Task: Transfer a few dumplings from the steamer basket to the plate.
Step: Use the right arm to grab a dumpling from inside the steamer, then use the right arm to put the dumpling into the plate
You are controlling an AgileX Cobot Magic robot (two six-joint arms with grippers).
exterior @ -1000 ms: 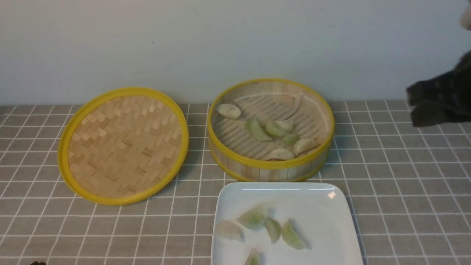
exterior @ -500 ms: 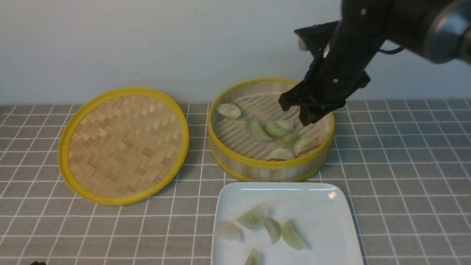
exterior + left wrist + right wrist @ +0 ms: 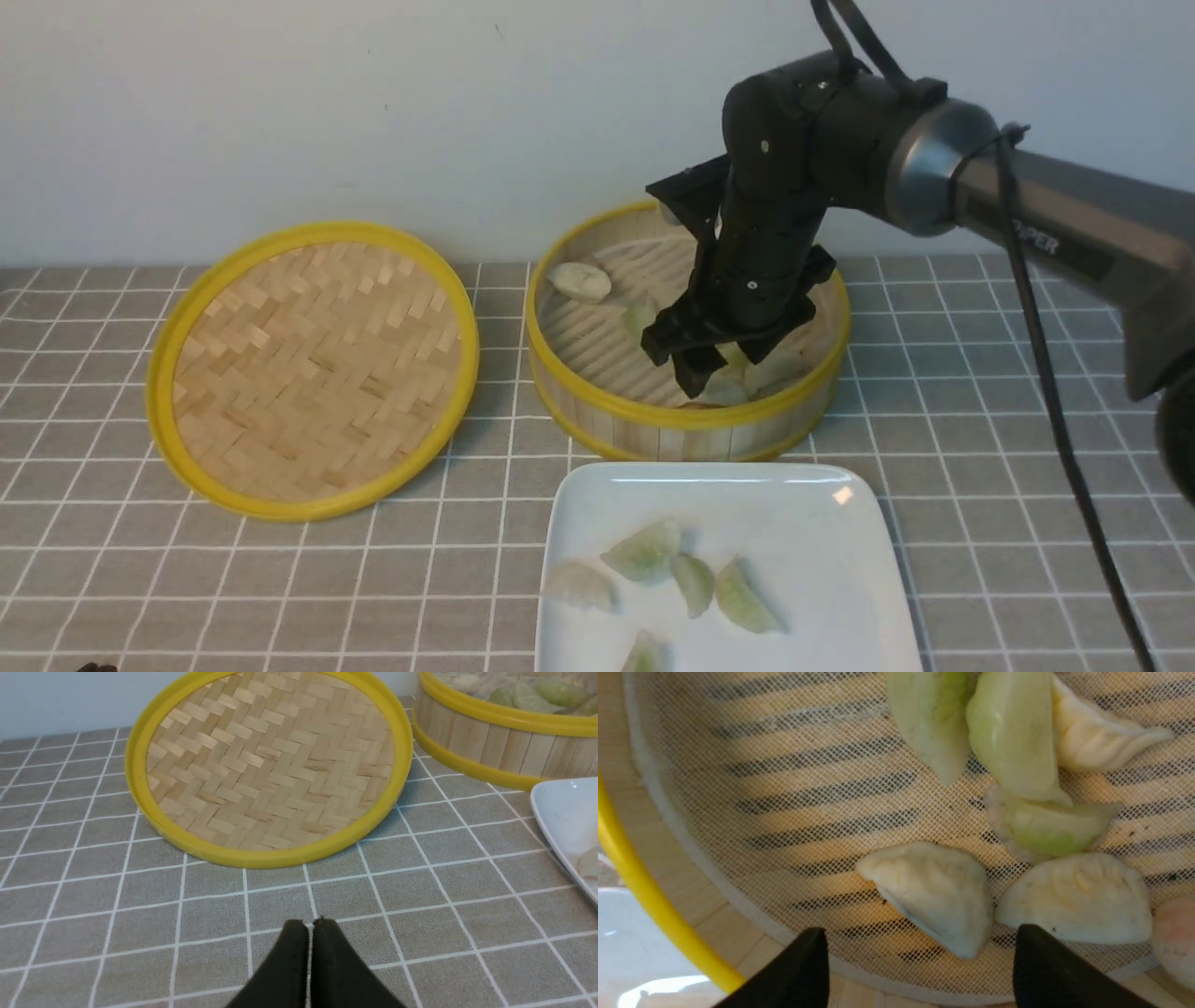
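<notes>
The steamer basket point(image 3: 674, 437) stands mid-table and holds several pale green and off-white dumplings point(image 3: 579, 280). My right gripper point(image 3: 717, 366) is open and empty, low inside the basket near its front wall. In the right wrist view its jaws point(image 3: 920, 933) straddle an off-white dumpling point(image 3: 934, 891) without touching it. A second off-white one point(image 3: 1078, 900) and green ones point(image 3: 1045, 828) lie close by. The white plate point(image 3: 812, 523) in front of the basket holds several dumplings point(image 3: 644, 553). My left gripper point(image 3: 309, 924) is shut and empty, low over the tablecloth.
The woven yellow-rimmed lid point(image 3: 313, 369) leans against the wall to the left of the basket and shows in the left wrist view point(image 3: 266, 760). A grey checked cloth point(image 3: 1027, 485) covers the table. A pale wall stands close behind the basket.
My right arm swung in from the right edge, passed over the far side of the basket, and came down inside it near the front. Dumplings, plate and lid have not moved.
</notes>
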